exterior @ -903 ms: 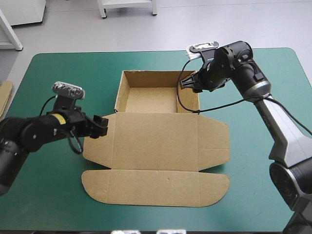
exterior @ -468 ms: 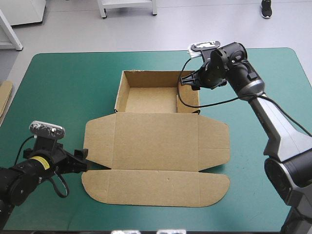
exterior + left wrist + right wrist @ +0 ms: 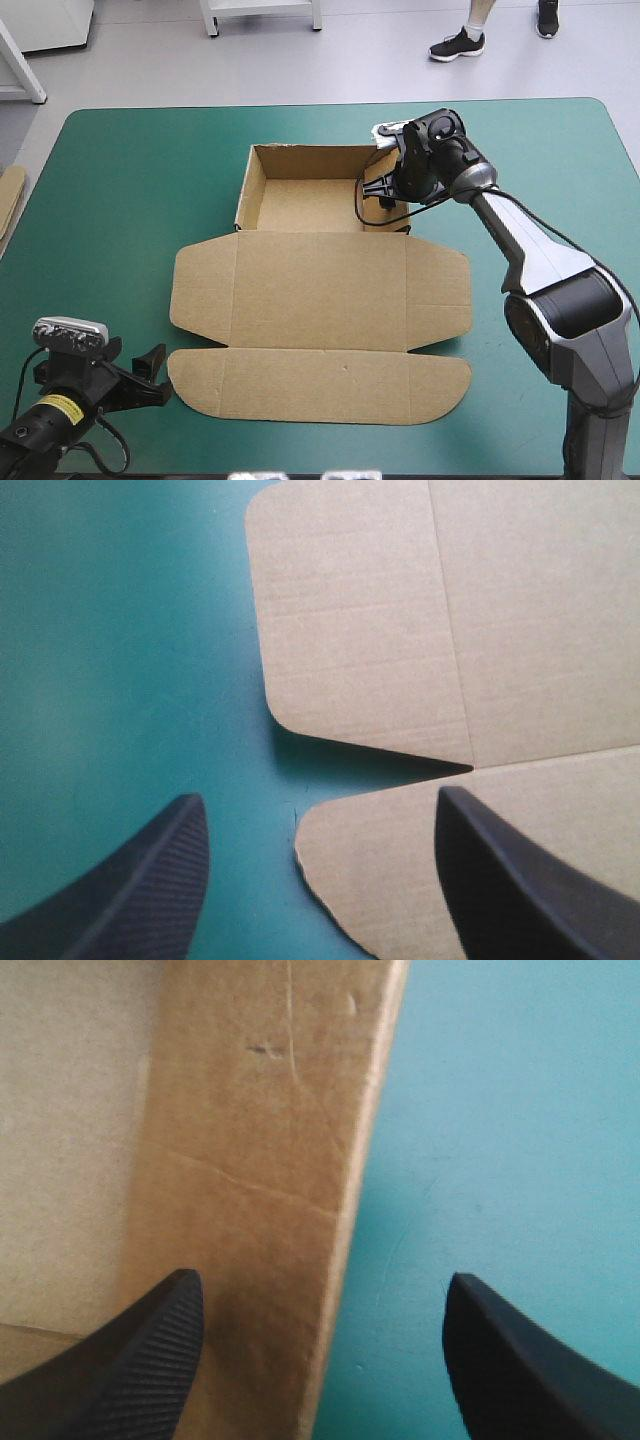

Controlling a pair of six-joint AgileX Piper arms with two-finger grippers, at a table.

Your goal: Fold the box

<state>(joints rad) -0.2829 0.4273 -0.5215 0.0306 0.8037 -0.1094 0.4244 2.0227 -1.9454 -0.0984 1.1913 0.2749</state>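
The brown box lies mid-table: an open tray [image 3: 252, 185] with raised walls at the back, the lid [image 3: 320, 290] flat in front of it, and a long round-cornered flap [image 3: 320, 385] nearest the front edge. My left gripper [image 3: 152, 378] is open near the table's front left corner, just off that flap's left end. In the left wrist view the left gripper [image 3: 320, 880] faces the notch between the lid's side flap [image 3: 360, 630] and the front flap [image 3: 420, 870]. My right gripper [image 3: 378, 190] is open and straddles the tray's right wall [image 3: 260, 1190], seen between the fingers of the right gripper [image 3: 320, 1360].
An edge of more brown board [image 3: 8, 200] shows at the table's left edge. Bare teal-green cover [image 3: 130, 180] lies left of the box, and more of the cover [image 3: 540, 300] lies to its right.
My left arm has drawn back from the lid's left flap to the table's front left corner. The right gripper has come down onto the tray's right wall.
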